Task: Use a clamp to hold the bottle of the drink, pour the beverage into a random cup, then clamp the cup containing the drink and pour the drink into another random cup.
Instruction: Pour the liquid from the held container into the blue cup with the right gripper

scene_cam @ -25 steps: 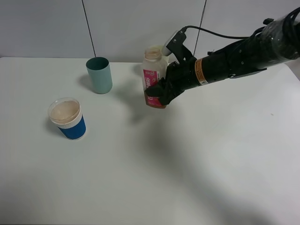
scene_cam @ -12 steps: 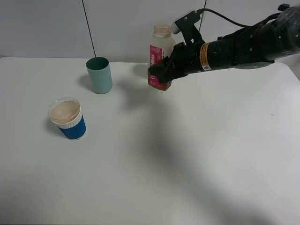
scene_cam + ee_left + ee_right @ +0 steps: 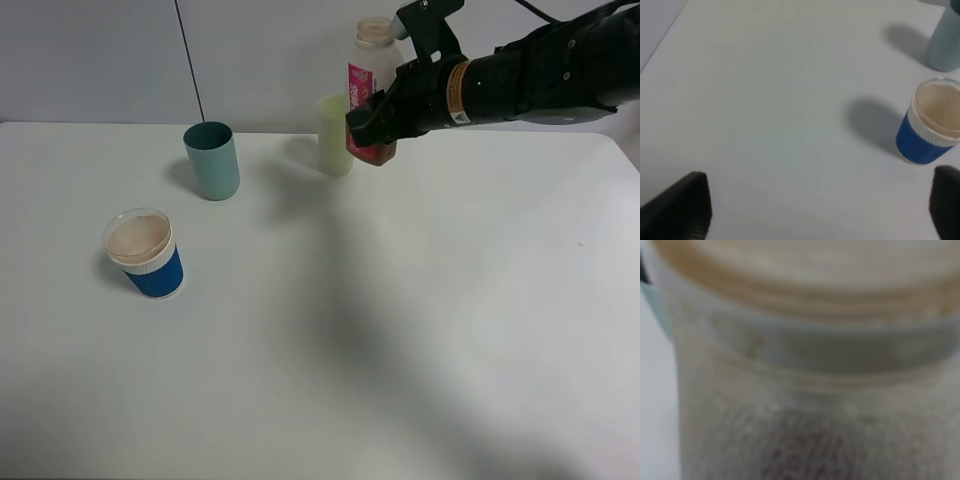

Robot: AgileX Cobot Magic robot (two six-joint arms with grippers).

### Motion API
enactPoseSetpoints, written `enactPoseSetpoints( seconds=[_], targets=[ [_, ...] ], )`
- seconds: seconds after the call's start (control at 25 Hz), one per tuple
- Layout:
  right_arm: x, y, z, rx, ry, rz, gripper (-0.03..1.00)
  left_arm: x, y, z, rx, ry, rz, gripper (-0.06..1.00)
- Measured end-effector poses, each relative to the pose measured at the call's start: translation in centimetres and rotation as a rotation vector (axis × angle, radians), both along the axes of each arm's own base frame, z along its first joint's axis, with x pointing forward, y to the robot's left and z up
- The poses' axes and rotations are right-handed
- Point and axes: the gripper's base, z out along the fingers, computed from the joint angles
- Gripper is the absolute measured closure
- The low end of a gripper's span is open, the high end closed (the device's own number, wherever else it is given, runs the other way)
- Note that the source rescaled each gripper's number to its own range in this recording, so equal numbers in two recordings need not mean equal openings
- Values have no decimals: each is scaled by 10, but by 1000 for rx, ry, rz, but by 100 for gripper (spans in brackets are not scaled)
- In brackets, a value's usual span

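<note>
The clamp, my right gripper [image 3: 372, 135], is shut on the lower part of the bottle [image 3: 372, 58], a whitish one with a pink-red label, held upright in the air above the table's back edge. In the right wrist view the bottle [image 3: 810, 390] fills the picture as a blur. Whether it holds the beverage I cannot tell. The blue-sleeved cup [image 3: 146, 253] stands at the front left, and the left wrist view shows it too [image 3: 931, 132]. My left gripper [image 3: 815, 215] hovers open beside that cup with nothing between its fingers.
A teal cup [image 3: 212, 160] stands behind the blue-sleeved one and shows at the edge of the left wrist view [image 3: 945, 45]. A pale green cup [image 3: 334, 135] stands just left of the held bottle. The white table [image 3: 400, 330] meets a grey wall at the back.
My right gripper has lifted the bottle up and to the right, off the table. This has uncovered the pale green cup behind where it stood. The other cups have not moved.
</note>
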Motion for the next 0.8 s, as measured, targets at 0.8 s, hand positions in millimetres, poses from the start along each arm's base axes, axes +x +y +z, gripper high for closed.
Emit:
enactPoseSetpoints(
  seconds=[0.8],
  targets=[
    [-4,-4,15,-50,-17,-112,95,0,0,0,0,0,0,32]
  ],
)
